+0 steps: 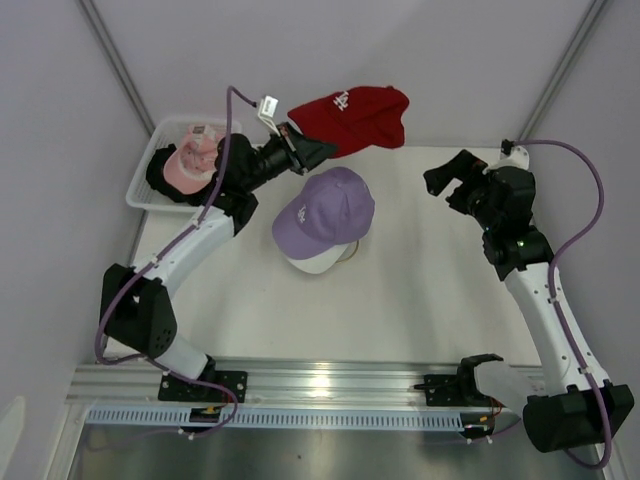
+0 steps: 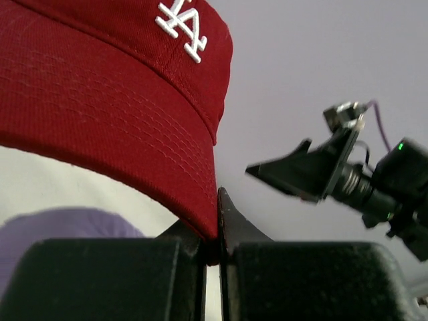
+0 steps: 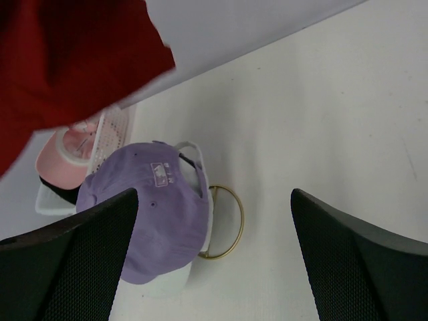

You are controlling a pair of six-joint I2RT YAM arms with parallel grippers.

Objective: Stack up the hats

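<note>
The left gripper is up at the far side of the table, its jaws pinched tight on the brim of the red cap. The wrist view shows that brim squeezed between the two black fingers, white logo up top. The red cap hangs in the air, off the table, just beyond the lavender cap. That lavender cap sits mid-table on top of a white cap, whose brim peeks out at the near side. A gold ring of the stand shows on the table, touching the pair. Over on the right, the right gripper hovers above the table with its jaws spread wide and nothing between them, well apart from the caps. At the far left, the white basket holds a pink cap resting on a black cap. The left arm reaches right past the basket.
</note>
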